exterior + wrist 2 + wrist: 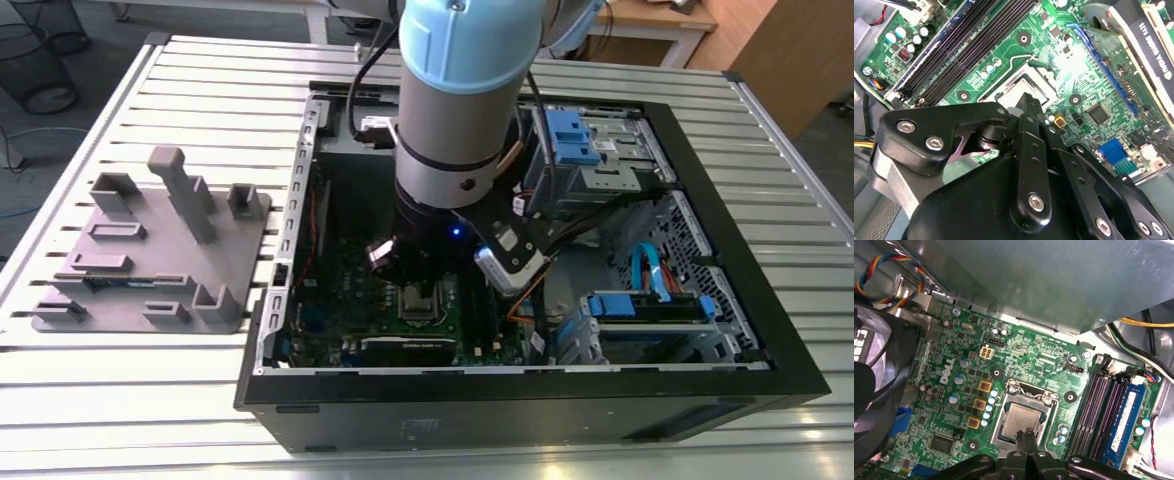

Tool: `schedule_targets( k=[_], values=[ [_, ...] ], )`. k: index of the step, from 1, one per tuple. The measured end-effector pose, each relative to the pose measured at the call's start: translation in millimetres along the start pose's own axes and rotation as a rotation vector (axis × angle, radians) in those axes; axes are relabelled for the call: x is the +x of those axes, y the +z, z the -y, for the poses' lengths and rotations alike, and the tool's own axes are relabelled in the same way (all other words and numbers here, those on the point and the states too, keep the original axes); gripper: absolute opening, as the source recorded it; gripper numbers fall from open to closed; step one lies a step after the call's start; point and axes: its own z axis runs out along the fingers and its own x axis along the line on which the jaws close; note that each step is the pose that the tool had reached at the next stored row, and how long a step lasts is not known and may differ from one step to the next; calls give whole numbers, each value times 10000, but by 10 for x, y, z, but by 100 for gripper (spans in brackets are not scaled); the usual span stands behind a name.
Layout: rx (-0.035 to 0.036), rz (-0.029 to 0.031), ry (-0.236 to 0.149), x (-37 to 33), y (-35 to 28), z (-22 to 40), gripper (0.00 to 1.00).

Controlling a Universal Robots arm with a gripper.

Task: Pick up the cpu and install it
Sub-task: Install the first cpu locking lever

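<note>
The pincer [1026, 433], fingers pressed together and empty, hovers over the cpu [1021, 420] already seated in the motherboard [1024, 360] socket [1026, 390], suggesting installation's placing step is done, pending a clean lift away.

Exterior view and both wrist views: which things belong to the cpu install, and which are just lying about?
In the job:
cpu, seated in its socket
motherboard
end effector, fingertips together just over the cpu

Lying about:
gray fixture on the table
blue drive bays
case fan
</note>
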Motion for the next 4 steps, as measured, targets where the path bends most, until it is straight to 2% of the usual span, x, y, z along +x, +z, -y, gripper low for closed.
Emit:
schedule_targets(
  k=[4],
  values=[
    [3, -2, 0, 0, -12, 0, 11]
  ],
)
